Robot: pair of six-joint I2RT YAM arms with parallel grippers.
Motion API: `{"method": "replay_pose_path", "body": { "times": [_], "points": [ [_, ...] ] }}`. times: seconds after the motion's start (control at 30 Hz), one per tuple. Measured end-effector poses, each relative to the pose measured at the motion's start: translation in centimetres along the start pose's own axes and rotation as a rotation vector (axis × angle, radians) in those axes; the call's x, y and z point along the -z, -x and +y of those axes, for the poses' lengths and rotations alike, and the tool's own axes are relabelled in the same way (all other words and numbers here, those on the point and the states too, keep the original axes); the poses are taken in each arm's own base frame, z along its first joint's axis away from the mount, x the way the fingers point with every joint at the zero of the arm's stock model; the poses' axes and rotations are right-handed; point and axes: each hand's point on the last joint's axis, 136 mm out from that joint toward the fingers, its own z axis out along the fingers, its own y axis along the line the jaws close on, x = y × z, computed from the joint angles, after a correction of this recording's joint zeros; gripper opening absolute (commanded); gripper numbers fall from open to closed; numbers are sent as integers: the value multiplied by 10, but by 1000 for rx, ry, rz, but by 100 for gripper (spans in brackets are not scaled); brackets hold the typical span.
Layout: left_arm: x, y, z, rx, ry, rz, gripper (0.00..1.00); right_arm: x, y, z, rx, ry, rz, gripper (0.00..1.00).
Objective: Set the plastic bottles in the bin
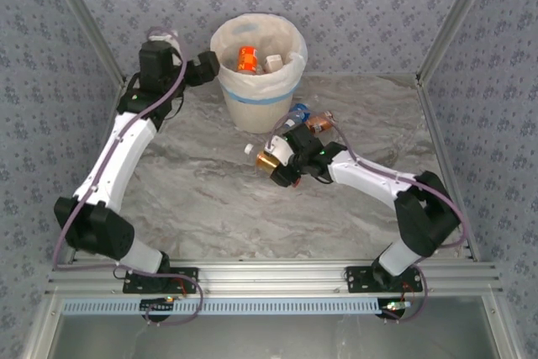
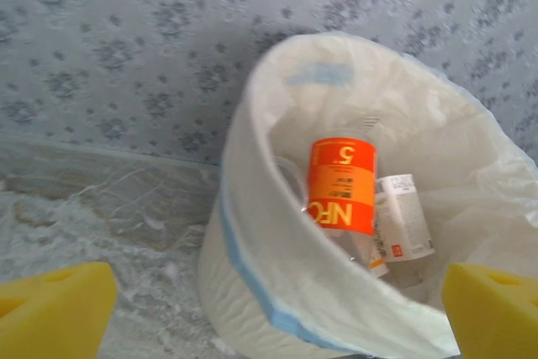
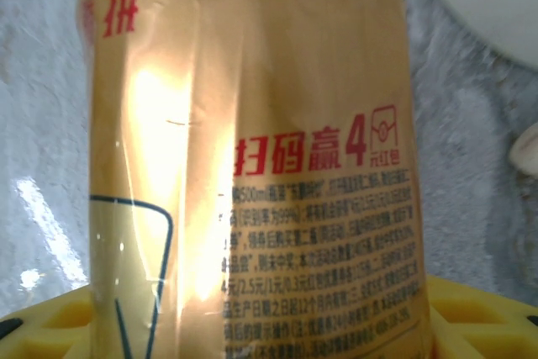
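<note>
**A:** What's around your right gripper (image 1: 273,163)?

**B:** Two loose ones on the grey marble-patterned tabletop (image 1: 210,199), just beyond it. A blue-capped clear plastic bottle (image 1: 298,113) and a brown-labelled plastic bottle (image 1: 319,122) lie close together. Both are right of the base of the round cream-white bin with light blue band and white plastic liner (image 1: 244,111). Your left gripper (image 1: 208,67) sits at the bin's left rim. Its yellow foam pads (image 2: 50,308) are spread wide and hold nothing.

**A:** Contents of the bin?

**B:** An orange-labelled bottle (image 2: 340,187) with a white-labelled bottle (image 2: 403,216) against it (more clear plastic under them, can't make it out).

**A:** And the target?

**B:** The gold-labelled plastic bottle (image 1: 267,160) lies on its side between the right jaws, near the bin's base. Its white cap (image 1: 250,150) points left. In the wrist view the yellow pads (image 3: 479,317) press on both flanks, so the jaws are clamped on it. Can't tell if it's off the table.

**A:** Look of it?

**B:** Shiny gold wrap, red Chinese print with a big "4", and fine black text below.
</note>
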Motion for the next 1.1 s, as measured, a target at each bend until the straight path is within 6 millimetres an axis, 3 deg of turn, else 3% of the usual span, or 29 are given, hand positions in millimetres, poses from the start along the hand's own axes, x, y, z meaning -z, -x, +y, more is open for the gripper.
{"method": "replay_pose_path", "body": {
  "times": [0.23, 0.4, 0.5, 0.67, 0.77, 0.9, 1.1],
  "points": [
    [47, -5, 36, 48, 126, -73, 100, 43, 39, -2, -36, 15, -182, 45],
    [91, -25, 73, 75, 252, -119, 99, 88, 83, -16, -107, 44, -375, 44],
    [108, -40, 88, 87, 298, -118, 99, 128, 121, -47, -157, 5, -500, 44],
    [115, -57, 100, 94, 345, -91, 100, 214, 186, -108, -207, -110, -740, 47],
    [114, -64, 103, 95, 358, -69, 99, 241, 212, -135, -215, -185, -815, 49],
    [114, -65, 104, 105, 360, -66, 99, 238, 238, -165, -234, -262, -838, 50],
    [114, -68, 105, 115, 362, -60, 100, 180, 260, -208, -268, -302, -772, 51]
  ]
}}
